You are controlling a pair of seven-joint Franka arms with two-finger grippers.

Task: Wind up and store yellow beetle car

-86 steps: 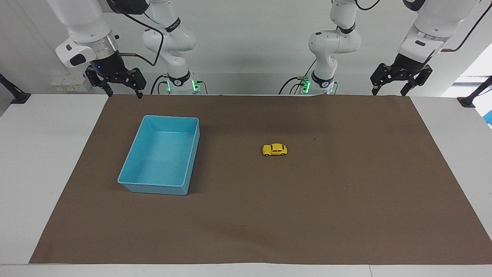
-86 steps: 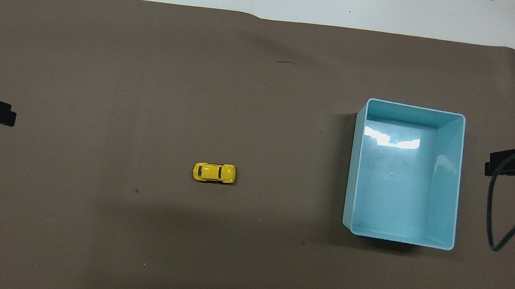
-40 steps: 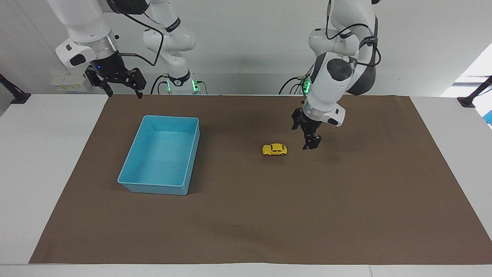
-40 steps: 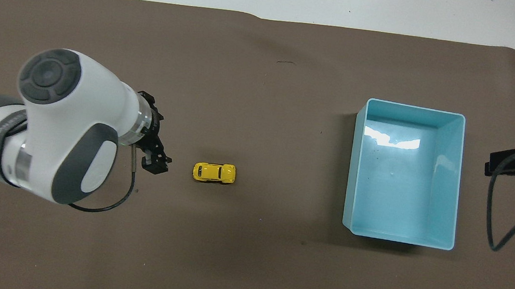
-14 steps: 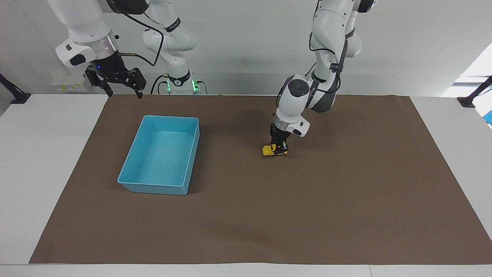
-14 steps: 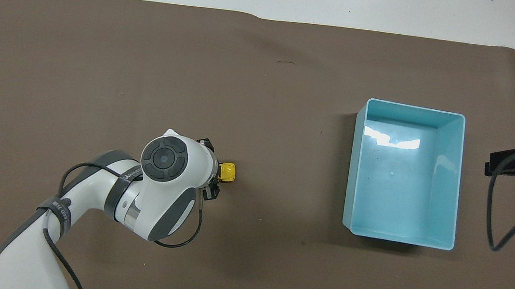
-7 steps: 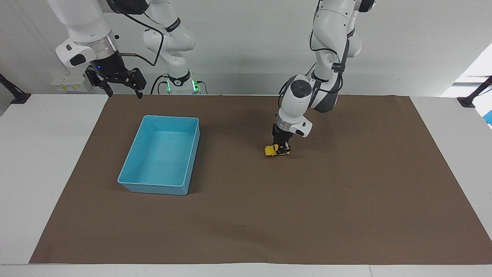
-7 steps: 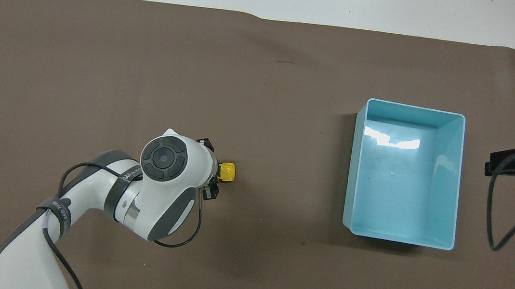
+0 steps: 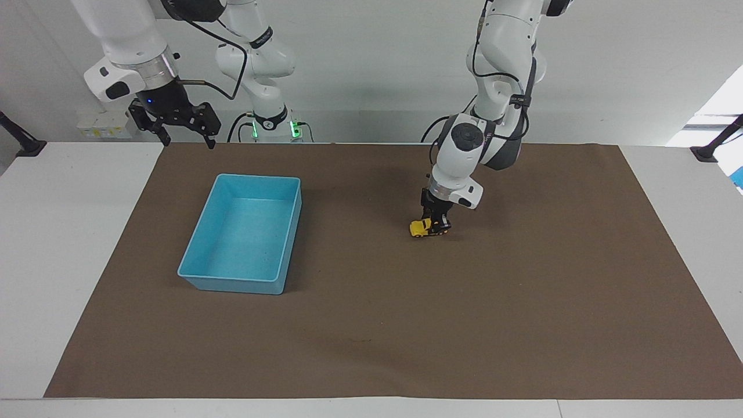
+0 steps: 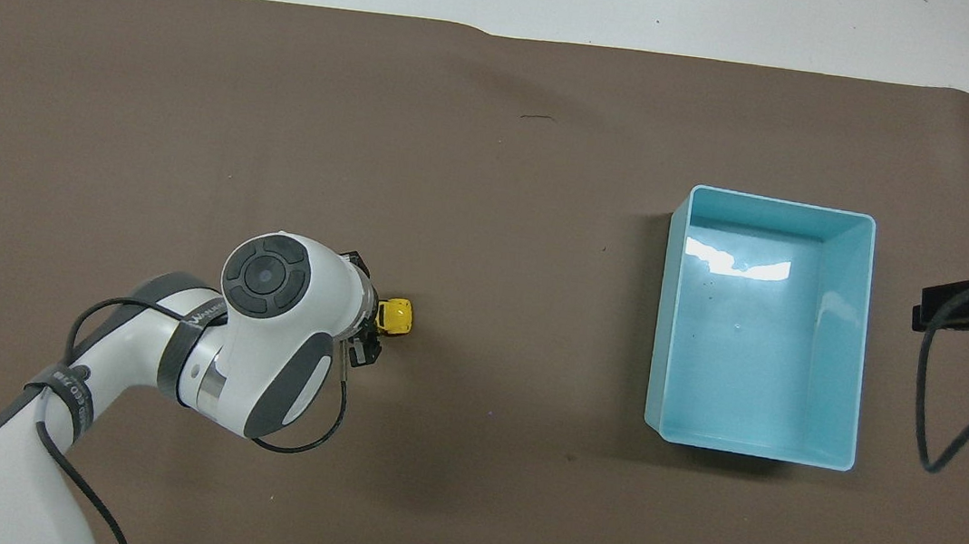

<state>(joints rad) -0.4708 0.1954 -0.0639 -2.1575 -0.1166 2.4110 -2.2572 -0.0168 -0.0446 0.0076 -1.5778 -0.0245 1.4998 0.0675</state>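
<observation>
The left end effector (image 9: 436,222) is lowered at the middle of the brown paper-covered surface (image 9: 522,302) and is closed onto the tiny bright yellow toy beetle car (image 9: 419,228), whose rear half is hidden between the fingers while its rounded nose sticks out toward the right arm's end. In the overhead view only that nose (image 10: 395,316) shows, at about 3 o'clock from the arm's white wrist, and the car's wheels appear to rest on the surface. The open light blue rectangular plastic bin (image 9: 288,244) stands well apart from the car, toward the right arm's end, at roughly 9 o'clock from it in the facing view. The right end effector (image 9: 175,125) waits raised over the surface's edge by its base, fingers spread apart and holding nothing.
</observation>
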